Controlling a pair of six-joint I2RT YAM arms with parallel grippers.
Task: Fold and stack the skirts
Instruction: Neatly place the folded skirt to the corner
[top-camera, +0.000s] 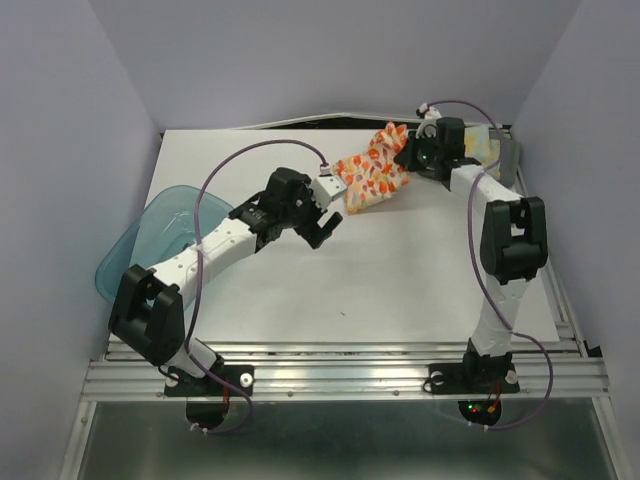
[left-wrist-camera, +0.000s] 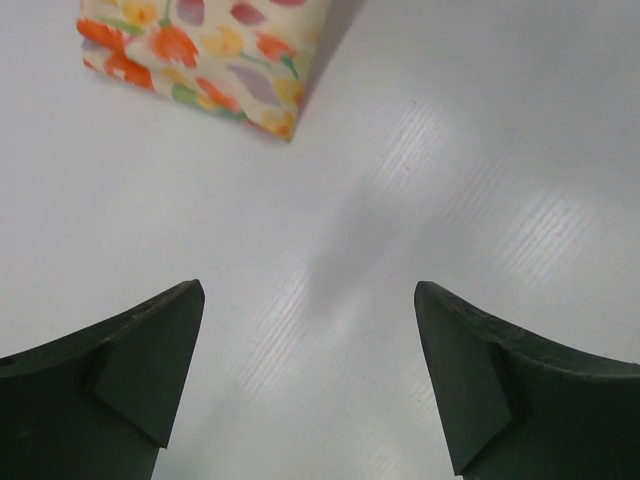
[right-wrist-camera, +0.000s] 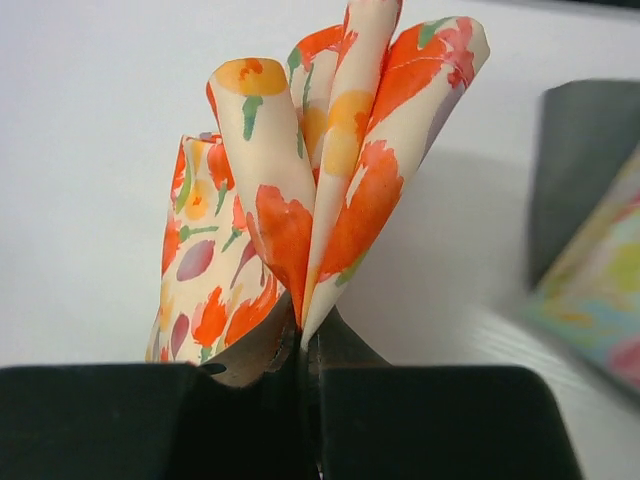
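The white skirt with orange-red flowers (top-camera: 372, 178) hangs folded from my right gripper over the back of the table. My right gripper (top-camera: 412, 156) is shut on its far end; in the right wrist view the cloth (right-wrist-camera: 330, 180) fans up out of the closed jaws (right-wrist-camera: 305, 345). My left gripper (top-camera: 322, 222) is open and empty, just left of and below the skirt; its corner (left-wrist-camera: 210, 60) shows above the spread fingers (left-wrist-camera: 308, 380). The pale pastel floral skirt (top-camera: 482, 146) and the dark grey skirt (top-camera: 508, 158) lie at the back right, mostly hidden by the right arm.
A translucent blue plastic basin (top-camera: 150, 240) sits at the table's left edge, under the left arm. Grey walls close in the table (top-camera: 400, 270) on three sides. An aluminium rail runs along the near edge.
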